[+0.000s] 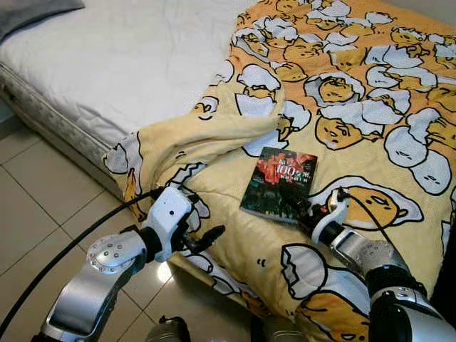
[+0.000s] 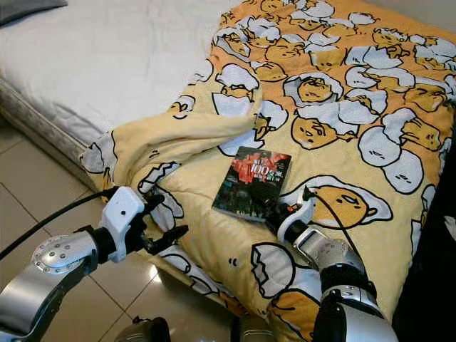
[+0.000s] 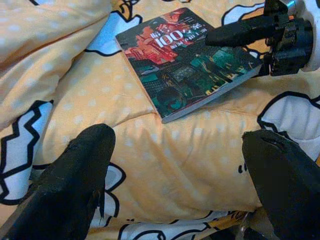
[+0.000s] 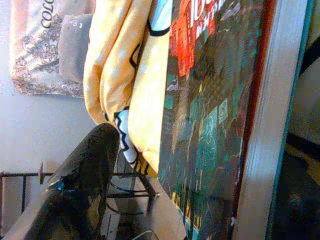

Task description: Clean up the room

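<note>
Book [image 1: 278, 184] flat on quilt [image 1: 370, 107] near bed edge. Right claw [image 1: 306, 211] at its near right corner, fingers apart around that edge. Left claw [image 1: 203, 239] apart, idle at left. Risk: shallow corner grip letting book slip.

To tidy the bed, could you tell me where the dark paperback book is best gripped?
Grip the dark paperback book by its near edge, from the robot's side, where the right gripper already is: it lies flat on the soft yellow patterned blanket, so a finger could probably slip beneath.
</note>
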`<state>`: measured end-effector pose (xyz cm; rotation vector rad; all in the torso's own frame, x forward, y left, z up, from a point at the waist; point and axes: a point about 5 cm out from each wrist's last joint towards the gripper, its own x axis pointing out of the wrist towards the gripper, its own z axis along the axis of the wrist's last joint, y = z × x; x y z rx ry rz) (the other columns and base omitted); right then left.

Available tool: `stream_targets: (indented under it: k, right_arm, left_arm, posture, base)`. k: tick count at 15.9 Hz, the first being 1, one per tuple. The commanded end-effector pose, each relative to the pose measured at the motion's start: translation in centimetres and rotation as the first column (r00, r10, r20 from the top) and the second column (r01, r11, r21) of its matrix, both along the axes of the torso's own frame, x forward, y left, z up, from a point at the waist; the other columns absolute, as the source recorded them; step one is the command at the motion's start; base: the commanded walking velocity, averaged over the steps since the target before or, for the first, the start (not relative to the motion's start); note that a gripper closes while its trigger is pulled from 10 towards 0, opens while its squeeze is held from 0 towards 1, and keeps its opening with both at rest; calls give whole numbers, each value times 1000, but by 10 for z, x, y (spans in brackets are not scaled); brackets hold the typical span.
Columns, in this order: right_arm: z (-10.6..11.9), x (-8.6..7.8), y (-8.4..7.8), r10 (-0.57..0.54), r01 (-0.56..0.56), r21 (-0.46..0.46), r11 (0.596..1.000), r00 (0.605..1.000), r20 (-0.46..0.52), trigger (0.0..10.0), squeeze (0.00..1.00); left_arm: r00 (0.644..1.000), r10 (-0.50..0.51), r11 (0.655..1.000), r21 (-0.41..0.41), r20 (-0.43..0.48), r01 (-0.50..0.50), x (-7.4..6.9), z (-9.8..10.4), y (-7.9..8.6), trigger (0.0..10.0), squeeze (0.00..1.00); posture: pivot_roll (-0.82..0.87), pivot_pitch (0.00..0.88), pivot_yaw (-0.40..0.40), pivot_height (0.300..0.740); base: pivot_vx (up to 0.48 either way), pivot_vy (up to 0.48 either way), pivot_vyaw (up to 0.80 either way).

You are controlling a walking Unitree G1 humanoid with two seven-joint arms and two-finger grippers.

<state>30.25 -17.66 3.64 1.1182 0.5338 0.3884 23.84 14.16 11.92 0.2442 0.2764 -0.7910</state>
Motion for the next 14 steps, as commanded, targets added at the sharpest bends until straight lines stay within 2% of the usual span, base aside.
stream_targets:
  k: [1,5,7,14]
  right_arm:
    - [6,4,0,-15,15,14,1000,999,30,0,0]
    - [7,6,3,-29,29,5,1000,999,28,0,0]
    - [-3,7,7,-89,86,-92,992,996,-25,0,0]
    - [-4,11,15,-177,175,-47,984,983,-50,0,0]
  left_arm:
    - [1000,9,1000,6,3,-9,1,-1,3,10000,1000]
    - [1000,10,1000,8,6,-10,1,-1,2,10000,1000]
    - [1000,10,1000,8,7,-10,1,-1,1,10000,1000]
    - [1000,6,1000,15,10,-7,3,-2,1,10000,1000]
  posture:
    - [-137,154,-16,740]
    - [-138,154,-16,740]
    - [-138,153,-13,740]
    - [-132,136,-1,740]
  base:
    - [0,0,0]
    - [0,0,0]
    - [0,0,0]
    - [0,0,0]
